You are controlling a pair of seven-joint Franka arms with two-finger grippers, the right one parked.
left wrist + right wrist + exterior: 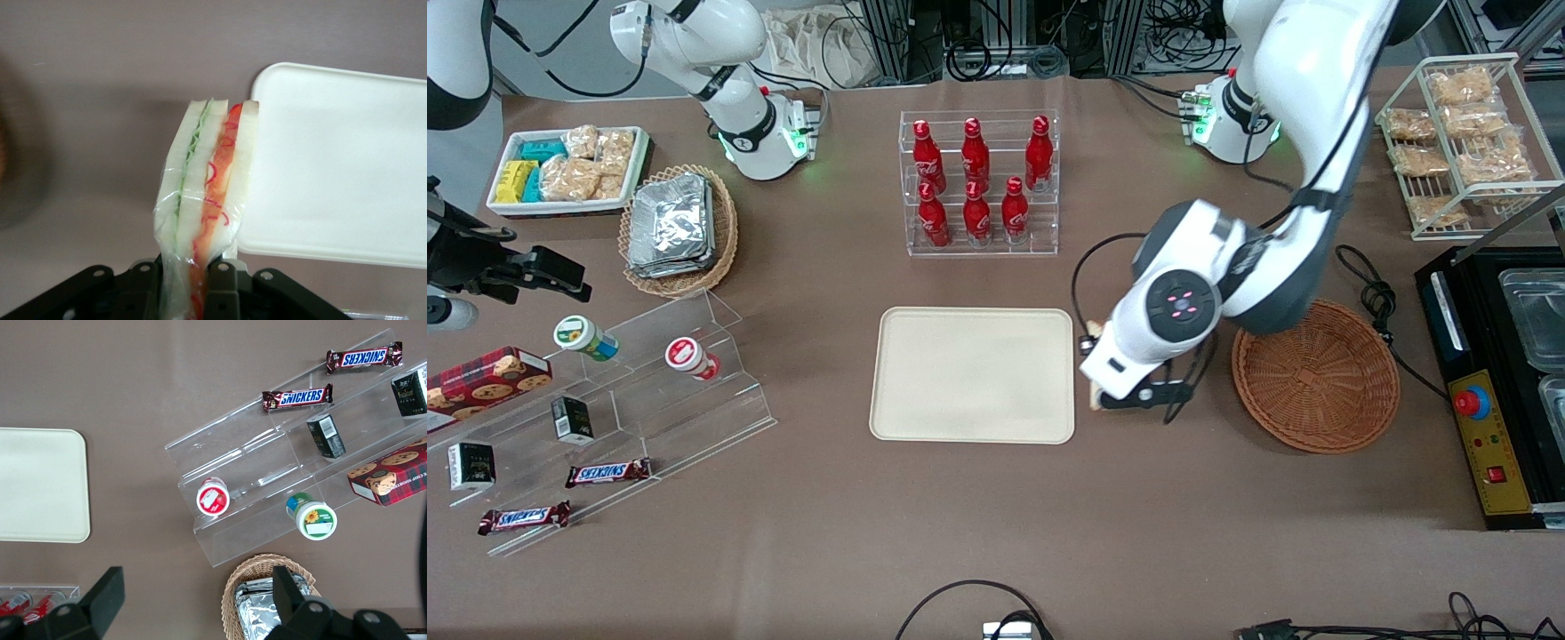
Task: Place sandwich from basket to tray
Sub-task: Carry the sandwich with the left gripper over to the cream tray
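My left gripper [1110, 397] hangs over the bare table between the reddish-brown wicker basket [1316, 378] and the cream tray [974, 373], close to the tray's short edge. It is shut on the sandwich [203, 180], a plastic-wrapped wedge of white bread with green and red-orange filling. The black fingers [223, 283] pinch its narrow end, and its wide end points at the tray's rounded corner [280, 73]. In the front view the arm hides most of the sandwich; only a pale sliver [1096, 402] shows. Nothing lies in the basket or on the tray.
A clear rack of red bottles [978, 182] stands farther from the front camera than the tray. A black machine [1494, 382] and a cable [1374, 298] lie beside the basket. An acrylic step shelf [649, 391] with snacks sits toward the parked arm's end.
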